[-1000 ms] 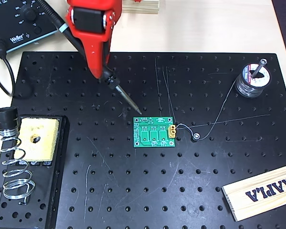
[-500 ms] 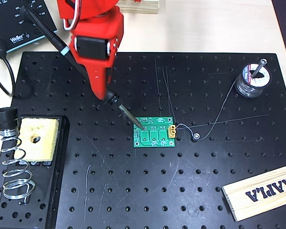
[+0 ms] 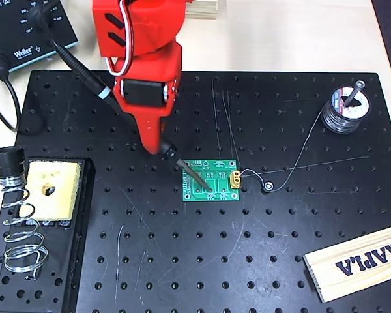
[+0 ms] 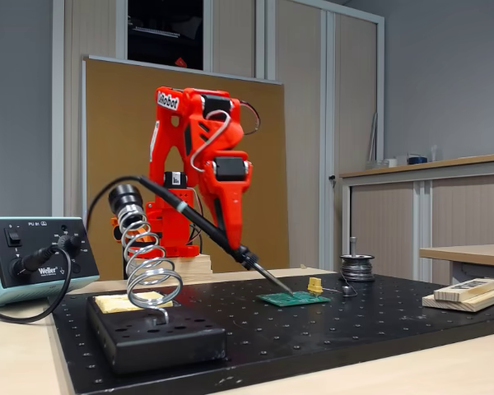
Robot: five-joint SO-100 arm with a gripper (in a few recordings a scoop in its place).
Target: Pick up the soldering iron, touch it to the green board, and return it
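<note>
Gripper point(image 3: 161, 145) clamped on the soldering iron point(image 3: 182, 167), tip down on the green board point(image 3: 212, 180).

From overhead I see the red fingers closed around the iron's collar, just up-left of the board, with the metal tip touching the board's middle and the yellow connector point(image 3: 235, 178) on its right edge. From the fixed view, my gripper point(image 4: 237, 248) holds the iron point(image 4: 199, 224) slanting down onto the board point(image 4: 294, 299), left of the solder spool point(image 4: 357, 267).

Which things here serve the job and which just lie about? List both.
In the job: soldering iron, held in the end effector, tip on the green board; coiled wire stand, for the iron's return.

Lying about: yellow sponge, solder spool, wooden block, Weller station.
</note>
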